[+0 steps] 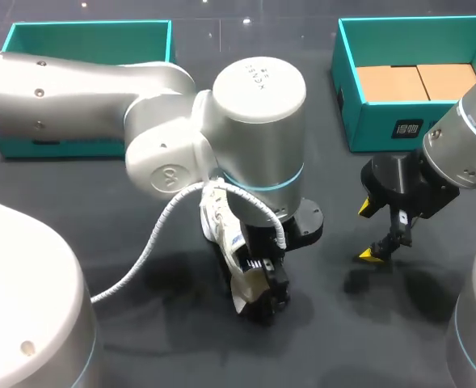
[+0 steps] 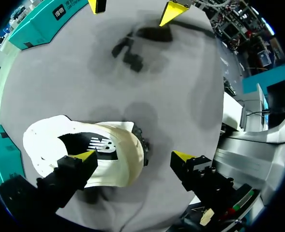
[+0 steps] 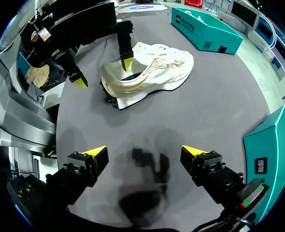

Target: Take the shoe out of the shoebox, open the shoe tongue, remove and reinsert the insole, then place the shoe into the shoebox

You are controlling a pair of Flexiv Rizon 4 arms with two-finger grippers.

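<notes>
Dark grey worktop (image 1: 334, 323), white shoe (image 3: 152, 72) standing outside the teal shoebox (image 1: 383, 129), mostly hidden beneath my left arm from above, left end effector (image 2: 135, 155) spread open, one finger inside the heel opening, right end effector (image 3: 144, 151) open above bare worktop, box label unreadable.

Shoe (image 1: 221, 220) mid-table (image 1: 157, 323), under left gripper (image 2: 135, 157). From shoe: shoebox (image 1: 347, 97) at 2 o'clock, second box (image 1: 84, 40) at 10, right gripper (image 1: 369, 232) at 3.
</notes>
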